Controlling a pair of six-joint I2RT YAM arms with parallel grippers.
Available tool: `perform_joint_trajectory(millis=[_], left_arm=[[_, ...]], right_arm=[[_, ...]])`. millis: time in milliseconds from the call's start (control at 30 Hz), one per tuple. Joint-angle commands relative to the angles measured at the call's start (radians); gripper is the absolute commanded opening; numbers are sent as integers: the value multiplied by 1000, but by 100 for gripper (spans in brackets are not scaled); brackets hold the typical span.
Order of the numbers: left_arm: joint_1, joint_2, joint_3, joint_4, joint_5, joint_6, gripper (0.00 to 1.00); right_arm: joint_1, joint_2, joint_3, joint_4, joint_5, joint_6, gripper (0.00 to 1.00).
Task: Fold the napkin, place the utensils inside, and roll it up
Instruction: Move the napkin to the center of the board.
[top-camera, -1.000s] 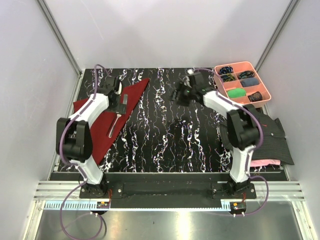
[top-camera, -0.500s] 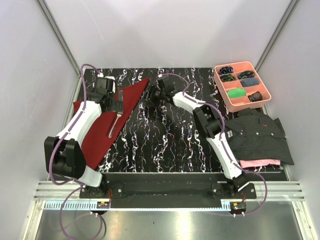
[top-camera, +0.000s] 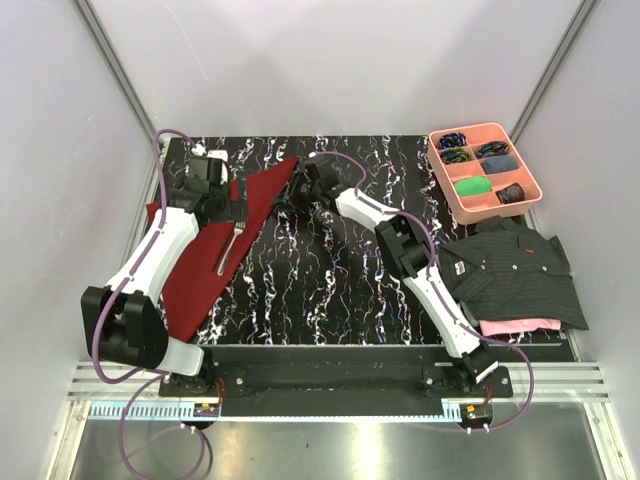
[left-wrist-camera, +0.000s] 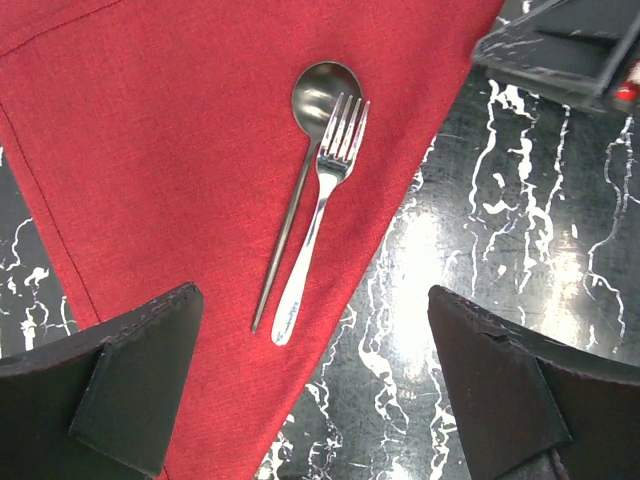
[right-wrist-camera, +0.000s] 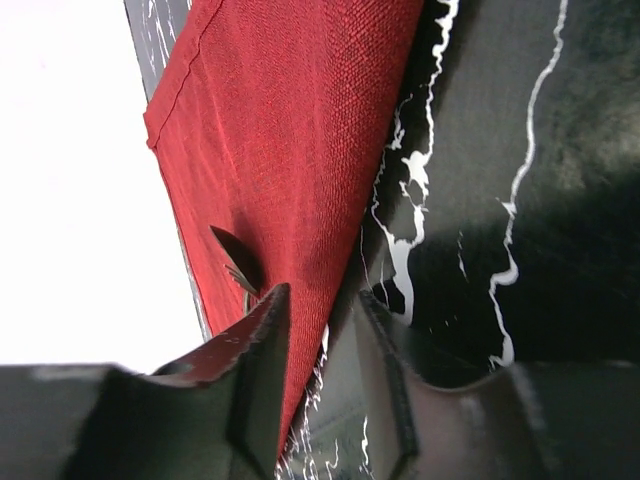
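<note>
1. A black table with white marble-like veining.
2. A pink tray at the table's far right corner, split into compartments. One holds a green lump; the others hold dark bits too small to tell.
3. A dark striped shirt lying folded at the right edge, near the tray.
4. A pink cloth showing from under the shirt's near edge.

Bright, even overhead light; the top view is sharp throughout.
White glare pools on the glossy tabletop in the left wrist view. The right wrist view is blown out at left, with the right claw close and soft.
</note>
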Motion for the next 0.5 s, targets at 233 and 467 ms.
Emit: perform_joint_trajectory(millis=[233,467], left_arm=[[2,-59,-13,47,74,-16,99],[2,-62,-13,47,81,-18,99]], right_arm=[[28,87,67,-68,93,22,33],[34,104,93,-86,119,11,23]])
